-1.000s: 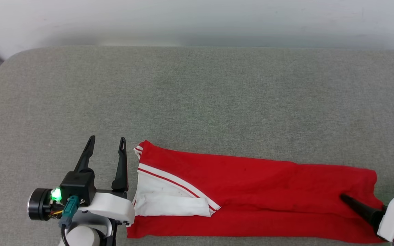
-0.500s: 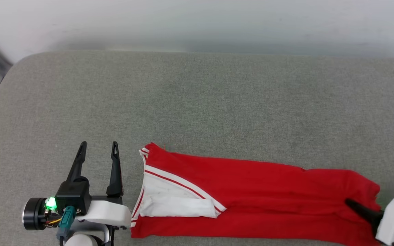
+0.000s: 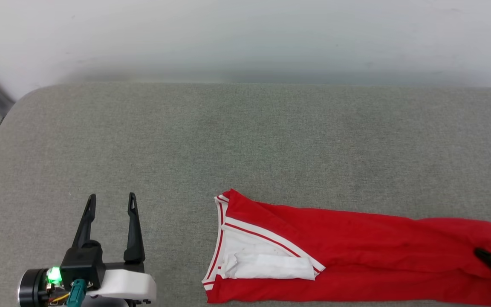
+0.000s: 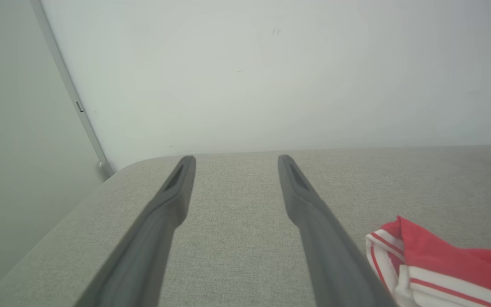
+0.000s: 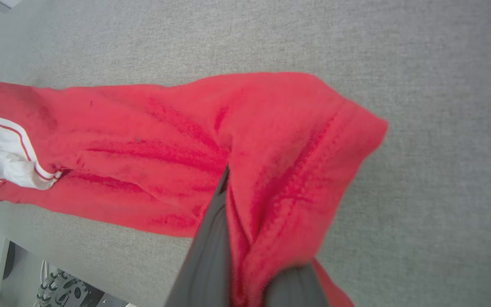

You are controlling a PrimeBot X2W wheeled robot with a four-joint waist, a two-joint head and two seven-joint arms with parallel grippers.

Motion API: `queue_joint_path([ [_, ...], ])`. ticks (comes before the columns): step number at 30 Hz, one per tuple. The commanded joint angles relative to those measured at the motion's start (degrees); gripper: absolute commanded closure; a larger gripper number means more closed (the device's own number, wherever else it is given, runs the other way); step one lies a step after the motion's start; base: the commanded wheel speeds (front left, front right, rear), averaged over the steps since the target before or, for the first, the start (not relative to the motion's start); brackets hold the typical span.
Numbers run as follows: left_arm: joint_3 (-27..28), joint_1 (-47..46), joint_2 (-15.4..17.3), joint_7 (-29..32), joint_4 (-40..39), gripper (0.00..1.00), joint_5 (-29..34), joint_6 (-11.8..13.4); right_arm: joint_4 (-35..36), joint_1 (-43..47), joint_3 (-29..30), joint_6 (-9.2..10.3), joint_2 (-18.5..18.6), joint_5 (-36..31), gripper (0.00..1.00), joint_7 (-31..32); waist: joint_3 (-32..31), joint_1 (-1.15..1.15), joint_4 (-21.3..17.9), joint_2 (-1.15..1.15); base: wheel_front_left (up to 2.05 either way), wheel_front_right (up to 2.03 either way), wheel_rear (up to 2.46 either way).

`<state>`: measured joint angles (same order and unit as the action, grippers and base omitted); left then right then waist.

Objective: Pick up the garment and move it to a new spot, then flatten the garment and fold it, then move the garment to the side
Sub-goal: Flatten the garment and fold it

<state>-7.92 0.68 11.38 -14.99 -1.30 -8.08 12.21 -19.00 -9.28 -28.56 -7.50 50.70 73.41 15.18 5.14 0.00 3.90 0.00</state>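
Left gripper [image 3: 109, 202]: jaws stood spread wide, empty.
Right gripper [image 5: 230, 179]: jaws clamped the red, white-trimmed cloth garment [image 3: 356, 238]; right wrist view showed bunching.

This looks like a bare test room or lab: a grey fabric-covered counter [image 3: 245, 128] stands against a plain white wall [image 3: 245, 34], with cables [image 5: 51, 285] beneath its edge.

Right gripper [image 5: 233, 194] pinched on one end of the garment [image 5: 143, 140], red cloth bunched up between its dark fingers [image 5: 207, 264] and draped over one of them. Rest of the garment lies as a long wrinkled strip on the grey cushion [image 5: 441, 170]. White sleeve [image 5: 4, 164] with red-striped trim at the far end, near the cushion's edge.
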Motion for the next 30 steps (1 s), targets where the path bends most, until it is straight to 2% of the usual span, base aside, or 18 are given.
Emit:
queue_joint_path([
  [1,0.44,0.94,-0.52,-0.26,-0.30,0.00,0.57,-0.28,1.70,0.81,-0.09,0.02,0.75,-0.22,1.00,0.19,-0.29,0.00,-0.20,0.00,0.00,0.00,0.00],
  [3,1.40,1.85,-1.13,-0.26,-0.37,0.00,1.28,-1.04,7.41,0.85,-0.67,0.01,1.43,-1.11,1.00,1.09,-0.61,0.00,-0.46,0.00,0.00,0.00,0.00],
  [4,1.40,1.85,-1.13,-0.26,-0.37,0.00,1.28,-1.04,7.41,0.85,-0.67,0.01,1.43,-1.11,1.00,1.09,-0.61,0.00,-0.46,0.00,0.00,0.00,0.00],
  [8,2.39,2.42,-2.07,-0.26,-0.66,0.00,2.06,-1.98,15.10,-0.90,-1.35,0.02,1.19,-2.84,1.00,3.05,-0.71,0.00,-0.47,0.00,0.00,0.00,0.00],
  [15,3.20,1.28,-3.77,-0.27,-0.70,0.00,3.46,-3.49,23.36,-7.30,-5.27,0.01,-3.31,-6.84,1.00,10.22,0.26,0.00,0.60,0.00,0.00,0.00,0.00],
  [23,3.37,-0.42,-5.50,-0.21,-0.66,0.00,4.43,-4.65,21.51,-19.06,-13.60,0.02,-13.25,-13.04,1.00,16.37,2.79,0.00,2.32,0.00,0.00,0.00,0.00],
  [30,3.43,-1.78,-6.49,-0.21,-0.49,0.00,4.87,-5.47,13.17,-28.41,-22.18,0.02,-22.50,-17.25,1.00,17.18,5.10,0.00,3.31,0.00,0.00,0.00,0.00],
])
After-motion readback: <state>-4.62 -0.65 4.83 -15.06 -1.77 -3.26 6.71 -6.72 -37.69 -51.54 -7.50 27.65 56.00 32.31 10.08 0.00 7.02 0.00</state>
